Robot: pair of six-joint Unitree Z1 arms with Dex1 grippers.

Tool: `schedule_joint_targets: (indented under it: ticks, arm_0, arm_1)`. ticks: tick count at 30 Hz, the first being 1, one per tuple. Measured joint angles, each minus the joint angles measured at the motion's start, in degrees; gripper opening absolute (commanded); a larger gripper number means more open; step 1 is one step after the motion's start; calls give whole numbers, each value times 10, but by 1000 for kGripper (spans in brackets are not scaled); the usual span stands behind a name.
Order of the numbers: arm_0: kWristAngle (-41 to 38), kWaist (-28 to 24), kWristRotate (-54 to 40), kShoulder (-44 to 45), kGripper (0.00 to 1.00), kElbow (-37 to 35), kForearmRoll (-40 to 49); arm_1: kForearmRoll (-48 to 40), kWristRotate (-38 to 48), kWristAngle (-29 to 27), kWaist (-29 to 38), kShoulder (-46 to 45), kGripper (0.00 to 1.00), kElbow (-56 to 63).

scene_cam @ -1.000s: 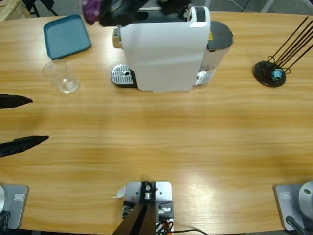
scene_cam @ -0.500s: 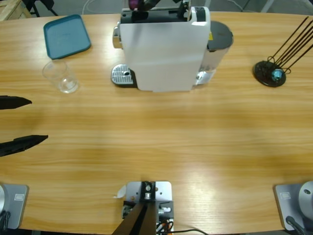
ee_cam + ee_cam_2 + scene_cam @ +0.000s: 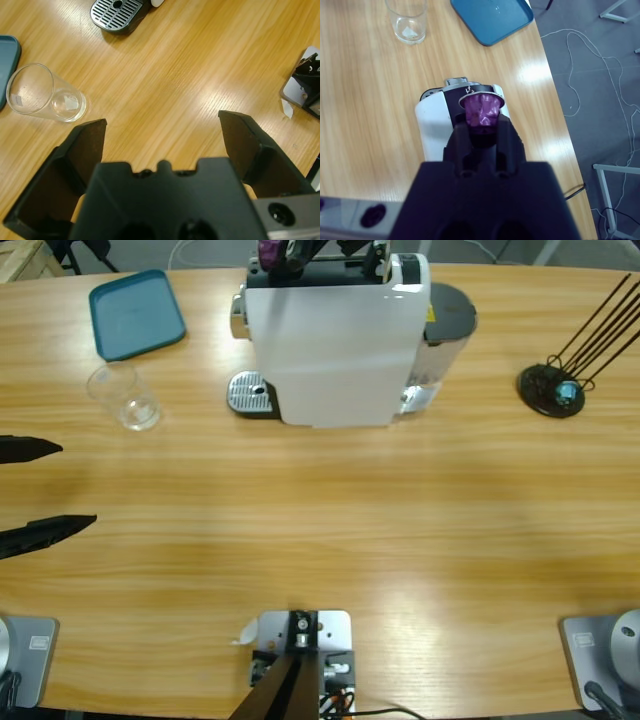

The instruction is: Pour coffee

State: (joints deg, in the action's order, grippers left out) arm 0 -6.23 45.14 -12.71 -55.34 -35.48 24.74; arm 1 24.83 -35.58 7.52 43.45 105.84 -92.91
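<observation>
A white coffee machine (image 3: 335,335) stands at the far middle of a long wooden table (image 3: 330,530), its metal drip grate (image 3: 250,393) jutting out toward the left end. Above the machine's top, the right gripper (image 3: 481,131) is clamped on a purple coffee capsule (image 3: 481,111), foil rim facing away from the gripper, hanging directly over the dark opening in the machine's top; in the high view the capsule shows only as a purple patch at the picture's upper edge (image 3: 270,250). At the table's left edge the left gripper (image 3: 45,485) hangs with its two black jaws spread wide and nothing between them. Beyond it, an empty clear glass (image 3: 124,396) stands upright on the wood, between the left gripper and a teal tray (image 3: 135,313) that lies at the far left corner; the left wrist view shows the glass (image 3: 45,95) just beside the tray's edge and apart from the drip grate (image 3: 116,12). No coffee can be made out in the glass or under the spout. A black wire stand (image 3: 560,380) sits well apart at the right end.
</observation>
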Motion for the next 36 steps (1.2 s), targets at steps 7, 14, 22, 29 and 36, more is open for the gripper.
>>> schedule_joint_targets:
  ticks: [7, 14, 22, 29, 36]
  arm_0:
    - [0, 0, 0, 2, 964, 0, 0]
    - [0, 0, 0, 4, 964, 2, 0]
    - [0, 0, 0, 5, 964, 2, 0]
    - [0, 0, 1, 6, 964, 2, 0]
    - [0, 0, 2, 6, 964, 2, 0]
  arm_1:
    - [0, 0, 0, 0, 0, 0, 2]
    - [0, 0, 0, -1, 0, 0, 15]
    - [0, 0, -4, -1, 0, 998, 16]
    - [-1, 1, -24, -1, -1, 854, 17]
    - [-2, 30, -6, 8, -39, 0, 28]
